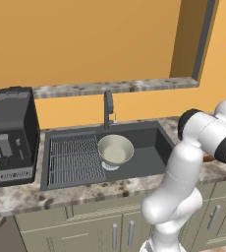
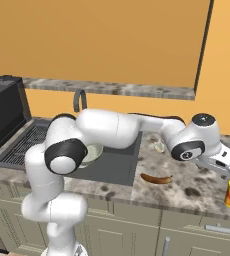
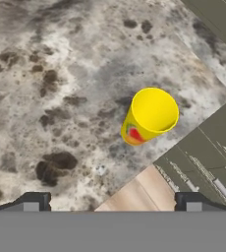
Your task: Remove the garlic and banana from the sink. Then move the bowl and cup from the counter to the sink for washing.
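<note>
One bowl (image 1: 116, 149), one cup (image 3: 149, 117), one banana (image 2: 156, 178), one sink (image 1: 156, 140), one coffee machine (image 1: 12, 133)

Bright yellow cup (image 3: 150, 116) with a red mark, on a grey-and-brown speckled counter (image 3: 61, 88). Bowl (image 1: 116, 150) is grey outside, cream inside, in the dark grey sink (image 1: 149, 152). Banana (image 2: 156, 178) is orange-brown.

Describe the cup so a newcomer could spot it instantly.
Start at the sink, then follow the marbled counter to its right, past the banana, toward the front edge. The cup stands upright there, alone: small, bright yellow, with a red mark low on its side.
</note>
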{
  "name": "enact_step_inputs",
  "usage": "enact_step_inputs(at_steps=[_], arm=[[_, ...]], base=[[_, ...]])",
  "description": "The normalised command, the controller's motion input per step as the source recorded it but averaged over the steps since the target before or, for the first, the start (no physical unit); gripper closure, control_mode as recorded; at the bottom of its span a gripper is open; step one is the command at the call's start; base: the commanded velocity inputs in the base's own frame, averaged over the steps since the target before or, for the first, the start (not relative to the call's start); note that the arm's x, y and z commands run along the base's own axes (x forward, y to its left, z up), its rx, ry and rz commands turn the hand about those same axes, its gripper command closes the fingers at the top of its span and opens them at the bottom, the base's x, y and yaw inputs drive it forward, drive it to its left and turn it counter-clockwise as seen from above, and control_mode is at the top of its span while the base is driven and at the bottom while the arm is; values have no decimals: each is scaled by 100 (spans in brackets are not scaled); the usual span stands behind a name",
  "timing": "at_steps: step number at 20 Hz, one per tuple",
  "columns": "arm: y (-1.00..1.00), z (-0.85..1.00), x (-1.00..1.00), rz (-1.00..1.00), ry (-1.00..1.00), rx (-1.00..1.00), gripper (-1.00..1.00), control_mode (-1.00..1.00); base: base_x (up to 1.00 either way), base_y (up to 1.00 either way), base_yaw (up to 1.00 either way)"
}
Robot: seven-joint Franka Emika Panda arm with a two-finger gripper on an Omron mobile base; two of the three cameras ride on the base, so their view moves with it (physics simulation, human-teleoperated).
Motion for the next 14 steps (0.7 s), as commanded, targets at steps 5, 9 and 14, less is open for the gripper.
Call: enact_step_inputs(at_steps=[5,9,14], arm=[[-17,-2,2,0,0,1,-100,-100],[-16,-1,0,0,0,0,-100,-100],[-14,-2,0,0,0,0,-100,-100]], base=[[0,0,0],[0,0,0],[0,0,0]])
